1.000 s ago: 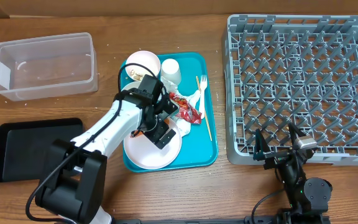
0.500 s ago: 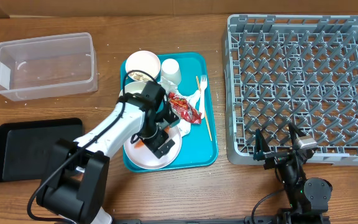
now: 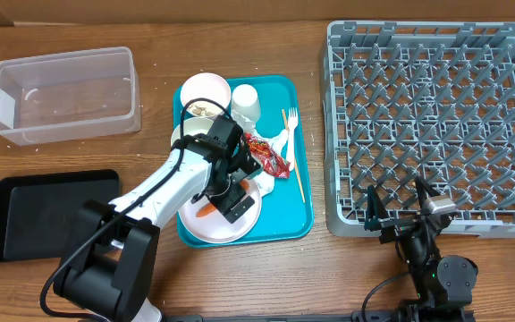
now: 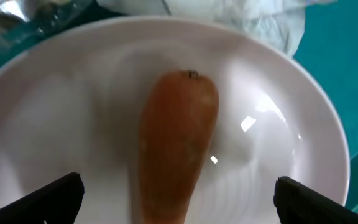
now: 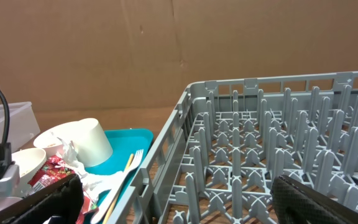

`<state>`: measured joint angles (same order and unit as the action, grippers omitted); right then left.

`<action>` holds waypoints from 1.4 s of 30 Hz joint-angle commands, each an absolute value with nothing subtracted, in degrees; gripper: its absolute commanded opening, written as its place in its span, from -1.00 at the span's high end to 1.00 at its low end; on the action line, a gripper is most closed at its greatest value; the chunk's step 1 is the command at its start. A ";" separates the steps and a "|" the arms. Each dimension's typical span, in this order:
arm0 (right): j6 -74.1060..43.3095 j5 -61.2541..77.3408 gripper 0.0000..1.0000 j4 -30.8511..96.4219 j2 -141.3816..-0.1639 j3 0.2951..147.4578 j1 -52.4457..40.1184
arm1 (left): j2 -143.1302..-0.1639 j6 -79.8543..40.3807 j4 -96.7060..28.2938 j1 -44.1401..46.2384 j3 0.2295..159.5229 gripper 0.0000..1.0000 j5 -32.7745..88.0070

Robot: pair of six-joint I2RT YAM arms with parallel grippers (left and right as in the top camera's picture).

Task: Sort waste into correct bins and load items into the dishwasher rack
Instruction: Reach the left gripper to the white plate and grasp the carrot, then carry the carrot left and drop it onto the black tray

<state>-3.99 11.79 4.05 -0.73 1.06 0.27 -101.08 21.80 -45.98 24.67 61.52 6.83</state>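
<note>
My left gripper is open low over the large white plate on the teal tray. In the left wrist view the orange carrot lies on the plate between my spread fingertips, which do not touch it. The carrot's end shows in the overhead view. The red wrapper and white napkins lie just right of the gripper. My right gripper is open and empty at the near edge of the grey dishwasher rack.
The teal tray also holds a white cup, a white bowl, a white fork and a wooden stick. The clear tub stands at the far left. The black tray is at the near left.
My left gripper has shifted slightly down over the plate, and more of the carrot shows beside it. The right arm has not moved.
</note>
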 commanded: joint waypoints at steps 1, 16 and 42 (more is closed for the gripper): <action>-3.60 11.64 -1.00 3.73 -0.16 0.47 0.01 | -101.89 18.59 -45.65 24.71 61.21 -1.00 8.34; -3.60 11.64 -1.00 3.73 -0.16 0.47 0.01 | -101.89 14.11 -44.73 25.21 57.71 -0.25 -1.48; -3.60 11.64 -1.00 3.73 -0.16 0.47 0.01 | -93.21 5.21 -56.75 24.77 68.14 0.91 8.56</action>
<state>-4.01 11.79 4.05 -0.73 1.06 0.27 -99.13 8.16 -55.44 24.77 64.16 6.44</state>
